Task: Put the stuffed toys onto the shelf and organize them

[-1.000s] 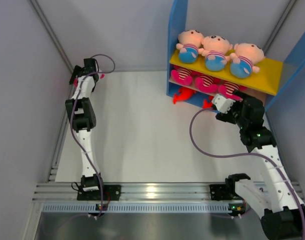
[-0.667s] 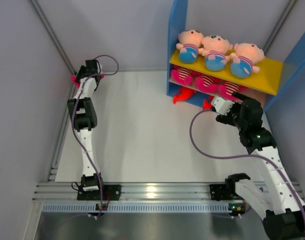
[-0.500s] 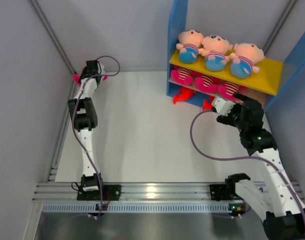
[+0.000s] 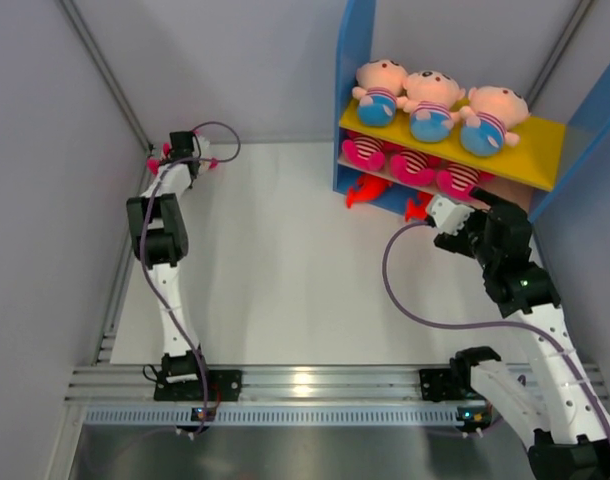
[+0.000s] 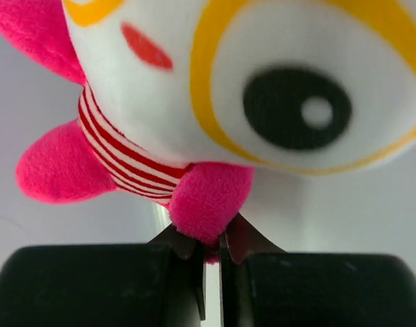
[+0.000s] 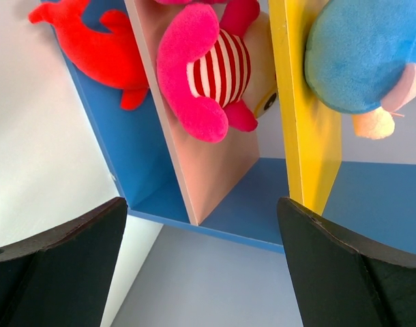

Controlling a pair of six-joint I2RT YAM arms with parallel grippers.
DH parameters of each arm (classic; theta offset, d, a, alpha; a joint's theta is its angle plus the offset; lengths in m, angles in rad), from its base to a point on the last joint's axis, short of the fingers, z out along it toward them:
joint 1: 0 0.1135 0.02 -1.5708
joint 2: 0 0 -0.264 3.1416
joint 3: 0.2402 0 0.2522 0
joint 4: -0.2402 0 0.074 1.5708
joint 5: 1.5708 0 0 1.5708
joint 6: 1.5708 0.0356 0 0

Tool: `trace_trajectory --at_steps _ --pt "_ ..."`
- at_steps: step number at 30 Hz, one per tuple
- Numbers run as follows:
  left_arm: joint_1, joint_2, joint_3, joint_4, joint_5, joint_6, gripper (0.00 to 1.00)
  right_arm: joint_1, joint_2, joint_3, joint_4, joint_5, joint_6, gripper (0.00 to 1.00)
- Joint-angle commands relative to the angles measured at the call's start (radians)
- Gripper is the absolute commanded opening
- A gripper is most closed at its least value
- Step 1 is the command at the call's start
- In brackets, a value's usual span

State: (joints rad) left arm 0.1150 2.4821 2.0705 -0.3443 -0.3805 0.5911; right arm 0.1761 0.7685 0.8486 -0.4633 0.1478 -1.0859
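My left gripper (image 5: 209, 248) is shut on a pink limb of a white-faced stuffed toy (image 5: 262, 102) with a red-striped body, which fills the left wrist view. From above, that gripper (image 4: 181, 150) is at the table's far left corner, pink bits showing either side. The shelf (image 4: 545, 140) stands at the back right. Three peach dolls (image 4: 430, 105) lie on its yellow board, striped pink ones (image 4: 413, 165) on the middle board, and a red fish (image 4: 363, 188) on the base. My right gripper (image 6: 201, 204) is open and empty, facing the shelf's right end near a striped doll (image 6: 208, 75).
Grey walls close in the table on the left and at the back. An aluminium rail (image 4: 305, 385) runs along the near edge by the arm bases. A purple cable (image 4: 405, 290) loops over the table beside the right arm.
My left gripper went from open to shut, pinching the pink limb, and its wrist shifted slightly away from the back corner. The right arm barely moved.
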Motion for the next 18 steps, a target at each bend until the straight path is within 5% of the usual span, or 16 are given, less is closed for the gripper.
trace_trajectory --at_steps 1,9,18 --pt "0.003 -0.291 -0.22 -0.044 0.238 -0.173 0.0 0.029 -0.026 0.119 -0.081 -0.039 0.092 0.92" --pt "0.006 -0.864 -0.651 -0.24 0.695 -0.24 0.0 0.226 -0.011 0.268 -0.181 -0.057 0.242 0.9" --pt "0.002 -1.183 -0.632 -0.727 1.103 -0.082 0.0 0.719 0.193 0.323 0.048 -0.043 0.227 0.91"
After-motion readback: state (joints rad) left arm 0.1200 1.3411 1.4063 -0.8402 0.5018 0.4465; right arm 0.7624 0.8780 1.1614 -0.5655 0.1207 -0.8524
